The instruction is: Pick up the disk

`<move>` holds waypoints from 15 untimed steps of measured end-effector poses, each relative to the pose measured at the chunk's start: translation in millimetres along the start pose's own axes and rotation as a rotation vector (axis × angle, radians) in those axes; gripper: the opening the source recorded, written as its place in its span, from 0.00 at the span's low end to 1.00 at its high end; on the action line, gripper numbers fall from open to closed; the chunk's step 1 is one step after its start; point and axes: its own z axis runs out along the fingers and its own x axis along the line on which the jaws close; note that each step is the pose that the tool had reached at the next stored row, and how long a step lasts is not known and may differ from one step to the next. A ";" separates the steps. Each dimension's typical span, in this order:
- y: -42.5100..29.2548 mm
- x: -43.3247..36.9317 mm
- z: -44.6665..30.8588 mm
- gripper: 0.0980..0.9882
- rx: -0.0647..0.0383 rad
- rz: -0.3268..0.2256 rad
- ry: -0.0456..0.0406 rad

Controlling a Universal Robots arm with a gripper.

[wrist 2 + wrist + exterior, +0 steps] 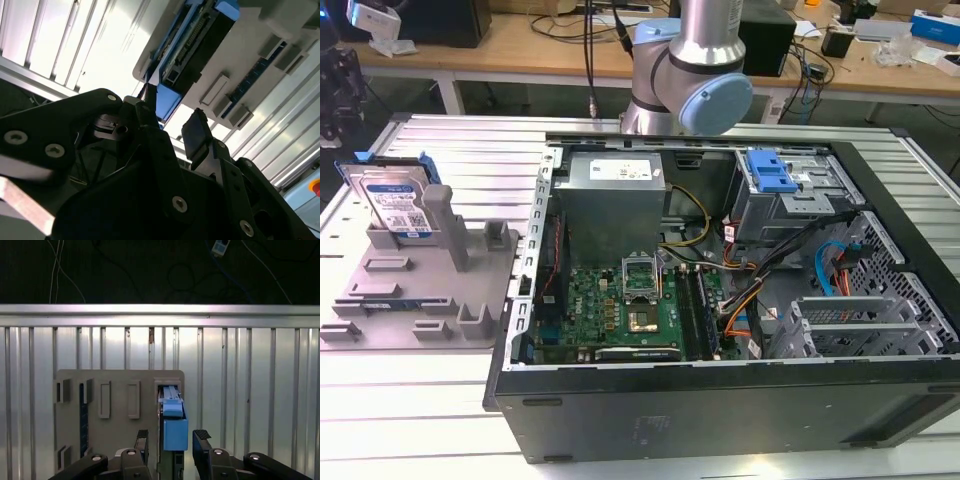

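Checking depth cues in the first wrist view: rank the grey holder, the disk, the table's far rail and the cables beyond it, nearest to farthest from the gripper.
1. The disk, in the gap of the open gripper.
2. The grey holder, which the disk stands in.
3. The table's far rail, past the holder.
4. The cables, over the dark area beyond the rail.

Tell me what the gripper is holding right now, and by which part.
Nothing. The gripper is open, its fingers flanking the blue-framed end of the disk, with gaps on both sides.
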 end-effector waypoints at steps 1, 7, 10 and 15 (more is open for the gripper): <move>0.0 0.0 0.9 0.43 0.000 0.000 0.0000; 0.0 -0.2 9.1 0.43 0.000 0.002 0.0000; 0.0 -0.3 12.0 0.43 0.000 0.002 0.0000; 0.1 -0.5 15.4 0.43 0.000 0.002 0.0000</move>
